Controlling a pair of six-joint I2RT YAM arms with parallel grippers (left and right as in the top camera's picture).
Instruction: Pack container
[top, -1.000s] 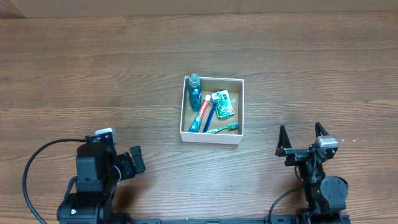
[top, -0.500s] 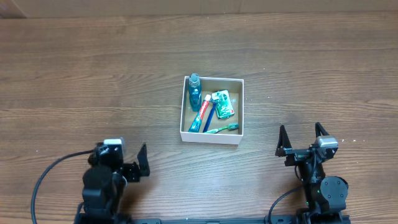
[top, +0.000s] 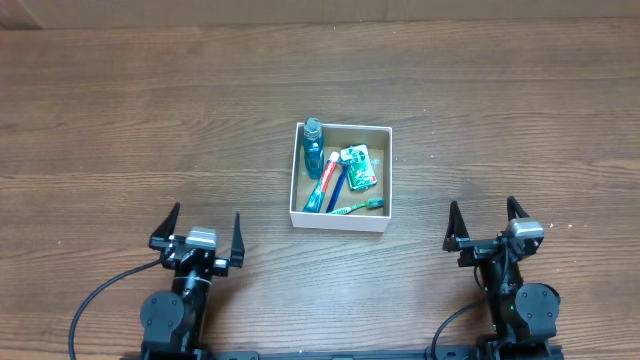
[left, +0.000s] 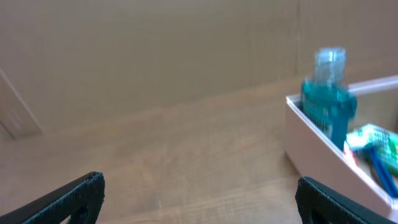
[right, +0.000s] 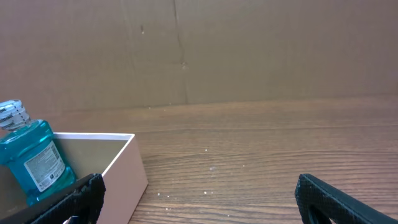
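We see a brown, wood-grained table (top: 140, 120) bearing the container (top: 338, 220), white outside and brown within. Inside we make out a teal-blue bottle (top: 313, 150), a red, white and blue tube (top: 322, 186), a green toothbrush (top: 358, 207) and a green-and-white packet (top: 358, 165). The left gripper (top: 202, 224) and right gripper (top: 482, 214) are black.

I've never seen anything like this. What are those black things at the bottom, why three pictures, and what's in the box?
Those are two robot arms, seen from above a wooden table. Each ends in a two-finger claw: the left gripper and right gripper, both open, holding nothing. The other two pictures come from cameras on the wrists, looking out between the fingers. The white container holds a blue mouthwash bottle, a toothpaste tube, a green toothbrush and a green packet.
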